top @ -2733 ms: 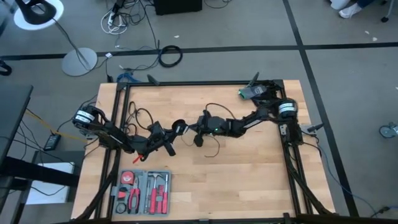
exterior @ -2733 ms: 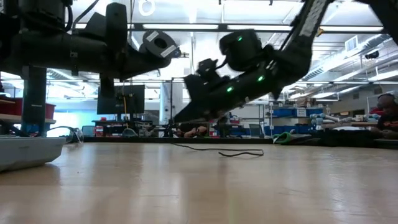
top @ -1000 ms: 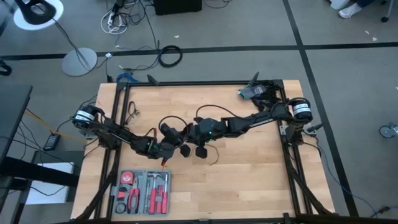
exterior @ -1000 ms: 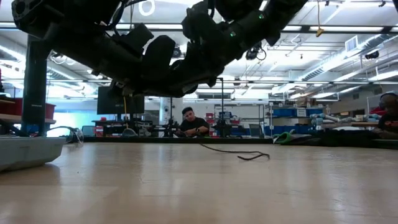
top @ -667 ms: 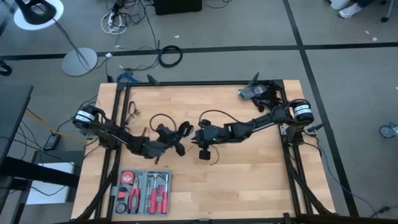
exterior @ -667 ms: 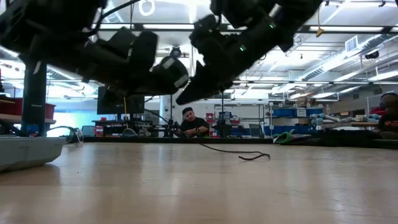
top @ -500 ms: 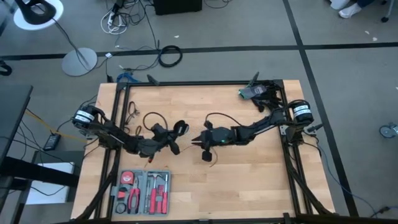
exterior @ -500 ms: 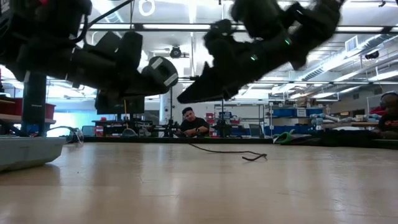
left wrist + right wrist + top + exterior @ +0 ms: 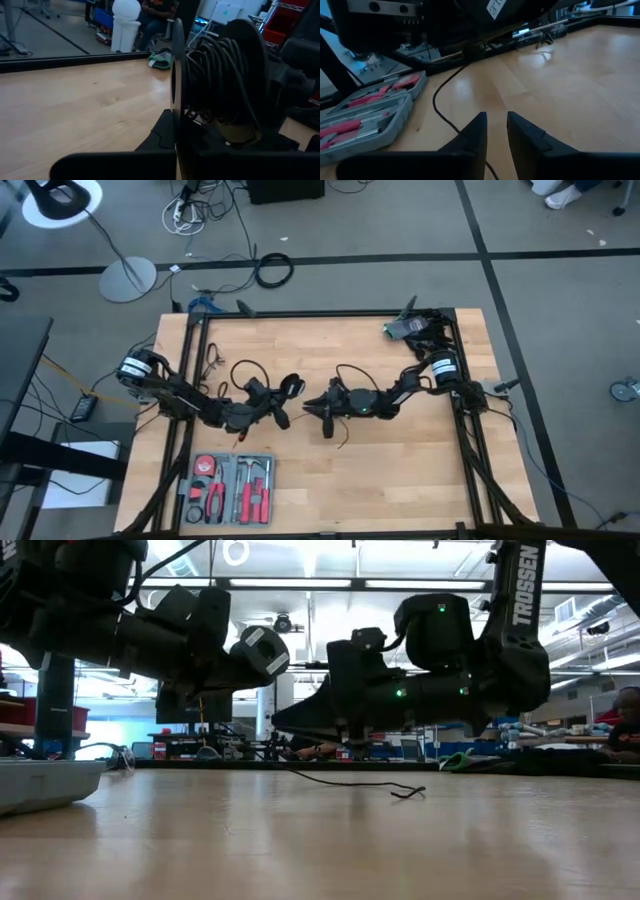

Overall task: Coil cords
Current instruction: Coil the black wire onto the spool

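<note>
Since a moment ago my right arm has shifted a little, and the right hand now sits apart from the left hand near mid-bench. My left hand is clenched on the puck, which has cord wound round it. From there the black cord trails loose across the bench. My right hand's fingers stand slightly parted, the cord running beneath them; whether they pinch it I cannot tell. A tool tray lies nearby.
</note>
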`<state>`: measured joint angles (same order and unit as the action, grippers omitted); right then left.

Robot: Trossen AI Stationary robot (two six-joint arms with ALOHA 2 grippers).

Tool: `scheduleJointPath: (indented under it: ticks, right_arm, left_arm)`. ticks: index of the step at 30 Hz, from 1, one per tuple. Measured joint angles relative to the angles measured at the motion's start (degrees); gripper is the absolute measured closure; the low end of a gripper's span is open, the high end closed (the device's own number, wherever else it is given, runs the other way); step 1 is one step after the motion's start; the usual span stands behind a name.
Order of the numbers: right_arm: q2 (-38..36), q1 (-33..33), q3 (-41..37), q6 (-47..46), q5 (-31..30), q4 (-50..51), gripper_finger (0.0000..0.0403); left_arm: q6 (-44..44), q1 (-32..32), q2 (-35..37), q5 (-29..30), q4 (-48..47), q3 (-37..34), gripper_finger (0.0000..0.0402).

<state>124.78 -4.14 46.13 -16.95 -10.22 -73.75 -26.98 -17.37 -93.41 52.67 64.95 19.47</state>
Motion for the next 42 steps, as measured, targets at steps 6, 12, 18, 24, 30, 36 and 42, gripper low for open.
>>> scheduleJointPath:
  ticks: [6, 12, 18, 24, 30, 36, 42]
  right_arm:
    - [0.4, -0.2, 1.1, 0.9, 0.0, -0.1, 0.0301]
    - [0.4, -0.3, 1.1, 0.9, 2.8, 1.5, 0.0276]
    - [0.4, -0.6, 1.1, 1.0, 3.0, 1.4, 0.0264]
    - [0.4, -0.6, 1.1, 1.0, 2.9, 1.4, 0.0265]
    - [0.4, -0.6, 1.1, 1.0, 2.9, 1.4, 0.0264]
    - [0.3, -0.6, 1.1, 1.0, 2.9, 1.4, 0.0266]
    - [0.3, -0.6, 1.1, 1.0, 2.9, 1.4, 0.0264]
  left_arm:
    - [1.3, 0.0, 0.0, -1.7, 1.2, 0.0, 0.0401]
    - [1.5, 0.1, 0.0, -1.6, 1.7, -0.1, 0.0401]
    - [1.5, 0.1, 0.0, -1.7, 2.0, -0.1, 0.0401]
    - [1.4, 0.1, 0.0, -1.7, 2.0, -0.1, 0.0401]
    - [1.3, 0.1, 0.0, -1.7, 2.1, -0.1, 0.0401]
    - [1.2, 0.1, 0.0, -1.7, 2.2, -0.1, 0.0401]
    - [1.2, 0.1, 0.0, -1.8, 3.1, -0.1, 0.0401]
